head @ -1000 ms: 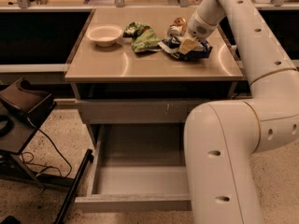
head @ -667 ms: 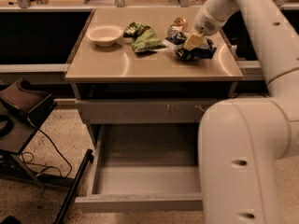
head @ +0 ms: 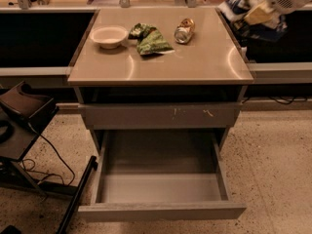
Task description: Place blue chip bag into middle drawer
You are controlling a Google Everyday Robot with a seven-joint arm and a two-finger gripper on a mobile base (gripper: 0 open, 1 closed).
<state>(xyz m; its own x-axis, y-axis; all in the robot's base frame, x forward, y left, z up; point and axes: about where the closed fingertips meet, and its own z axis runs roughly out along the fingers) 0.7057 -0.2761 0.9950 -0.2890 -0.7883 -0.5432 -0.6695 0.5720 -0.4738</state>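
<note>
My gripper [head: 259,14] is at the top right, beyond the right edge of the counter and above its level. It is shut on the blue chip bag [head: 237,8], a dark blue bag with white patches that hangs crumpled around the fingers, clear of the countertop. The middle drawer [head: 161,211] is pulled wide open below the counter; it has a plain front panel and a smooth grey inside with nothing in it. The gripper and the bag are high up and to the right of the drawer.
On the tan countertop [head: 195,62] stand a white bowl [head: 109,35], a green chip bag [head: 148,39] and a gold-and-silver can [head: 184,30] lying on its side. A shut drawer front with pale scratches [head: 161,116] sits above the open drawer. A black stand [head: 22,116] with cables is at left.
The gripper has lifted the blue chip bag off the counter and carried it right, past the counter's edge. The arm no longer covers the right side of the view.
</note>
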